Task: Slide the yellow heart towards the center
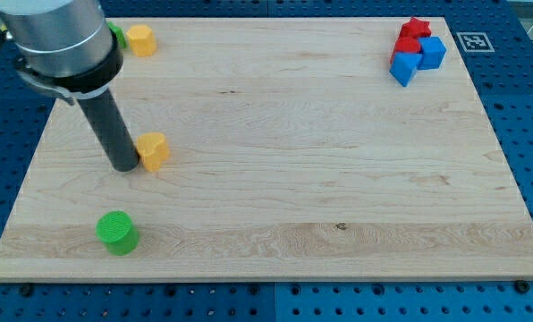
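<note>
The yellow heart [153,150] lies on the wooden board [275,152] at the view's left, about mid-height. My tip [125,167] stands right against the heart's left side, touching or almost touching it. The dark rod rises from there to the grey arm body at the view's top left.
A second yellow block [140,40] sits at the view's top left, with a green block [117,37] partly hidden behind the arm. A green cylinder [117,233] is at the bottom left. Red blocks [411,38] and blue blocks [419,59] cluster at the top right.
</note>
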